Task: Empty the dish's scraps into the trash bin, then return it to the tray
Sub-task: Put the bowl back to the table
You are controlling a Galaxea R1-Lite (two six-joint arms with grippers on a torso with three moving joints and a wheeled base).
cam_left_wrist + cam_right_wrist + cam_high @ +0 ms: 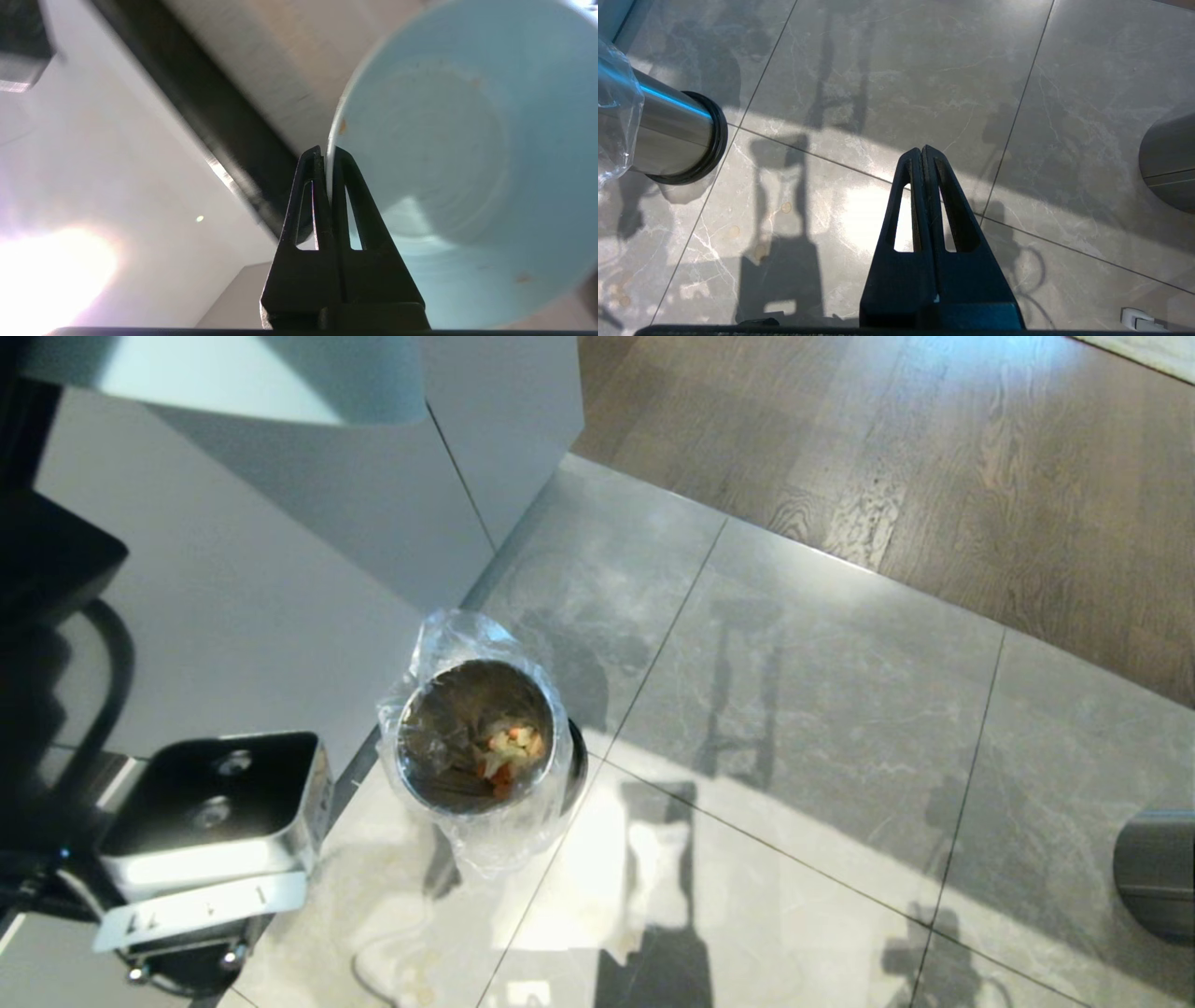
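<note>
So the left gripper (327, 154) has its fingers clamped on the rim of the dish (448, 158), one finger inside the bowl and one outside, pinching the thin wall between them. The dish is tipped so its pale blue inside faces the wrist camera, and it looks empty apart from a couple of tiny orange smears near the rim and lower down. Behind it there's a pale wall and a dark slanted edge, all pretty blurry, so I can't say exactly what that is. From the head view the bin (481, 737) sits on the grey tile floor (794, 709) right next to a white cabinet (280, 569), its clear bag (448, 635) crinkled up around the rim, and the scraps (509, 751) are down inside it, a little pile of orange and pale yellow bits. The left arm's wrist (215, 831) shows at the lower left of that view, just beside the bin; the dish itself is at the top left of that view. The right gripper (923, 151) hangs over bare tile with its fingers pressed together on nothing, with the bin's steel side and black base ring (714, 140) off to one side. A second grey cylinder (1158, 873) sits well apart at the right edge. The tray isn't in any view.
</note>
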